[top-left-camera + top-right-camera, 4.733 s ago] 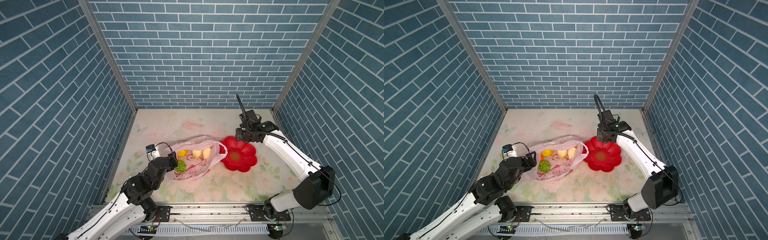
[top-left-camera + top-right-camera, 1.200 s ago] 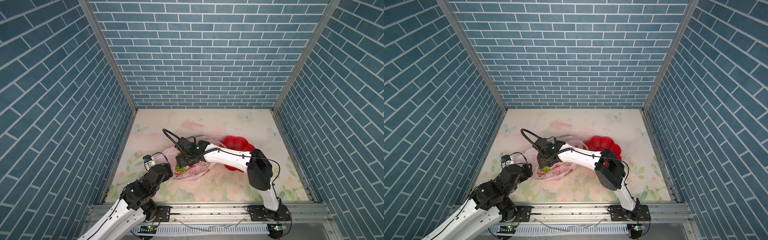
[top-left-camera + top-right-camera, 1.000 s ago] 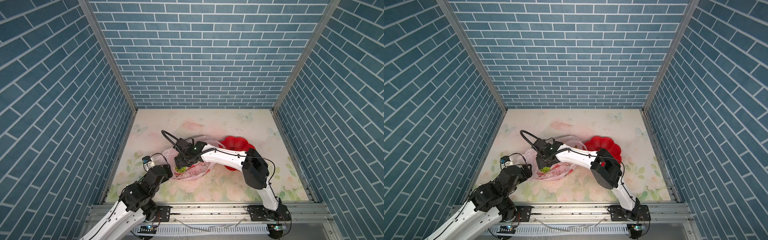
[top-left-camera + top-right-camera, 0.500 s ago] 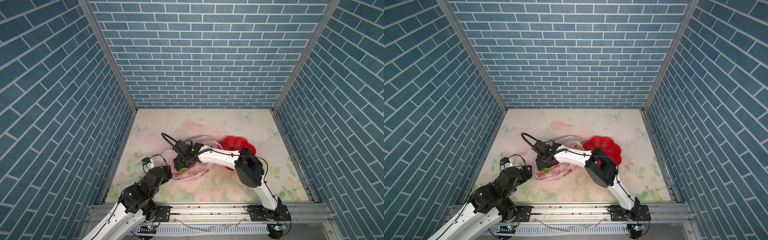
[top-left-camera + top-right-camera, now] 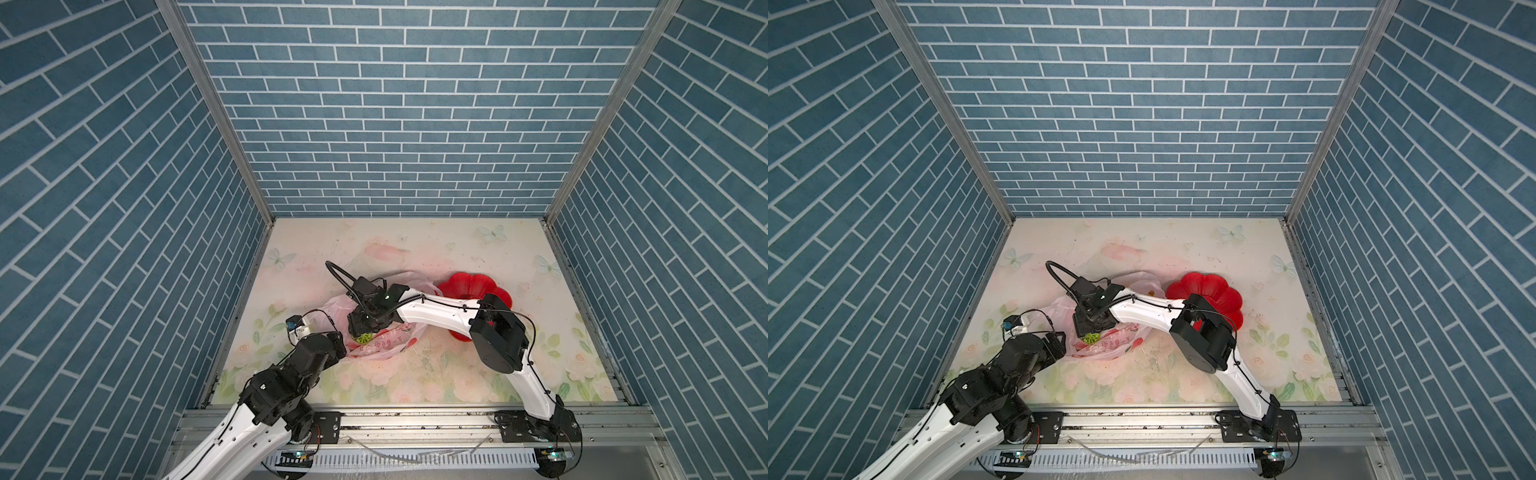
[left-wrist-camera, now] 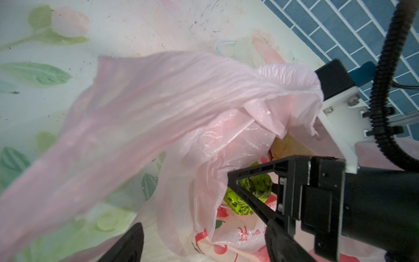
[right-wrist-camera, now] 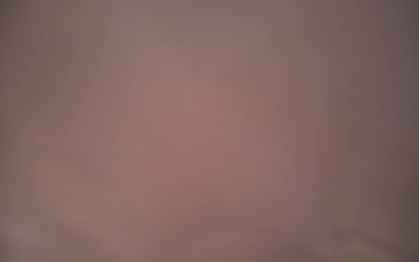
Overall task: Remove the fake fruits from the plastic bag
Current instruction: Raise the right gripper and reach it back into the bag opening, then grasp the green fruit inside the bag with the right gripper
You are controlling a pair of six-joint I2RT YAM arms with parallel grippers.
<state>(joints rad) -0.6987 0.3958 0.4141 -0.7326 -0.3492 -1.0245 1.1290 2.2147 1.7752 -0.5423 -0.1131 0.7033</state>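
The pink plastic bag point(image 5: 388, 345) point(image 5: 1115, 345) lies left of the table's middle, its mouth pulled open point(image 6: 158, 102). A textured green fruit point(image 5: 363, 338) point(image 5: 1089, 337) point(image 6: 256, 183) sits inside it, with a cream fruit point(image 6: 288, 147) behind. My right gripper point(image 5: 365, 328) point(image 5: 1090, 328) reaches across into the bag, right over the green fruit. One triangular finger point(image 6: 249, 169) crosses in front of the fruit and the other is hidden. The right wrist view shows only pink blur. My left gripper point(image 6: 204, 237) point(image 5: 337, 345) is open at the bag's near-left edge, with loose plastic between its fingers.
A red flower-shaped dish point(image 5: 478, 286) point(image 5: 1208, 286) stands right of the bag, partly under the right arm's forearm and elbow point(image 5: 498, 336). Blue brick walls close in the floral tabletop point(image 5: 457, 249) on three sides.
The right arm has come from behind the dish into the bag. Over the last second its elbow swung left while the gripper stayed over the green fruit. The left arm has moved lower.
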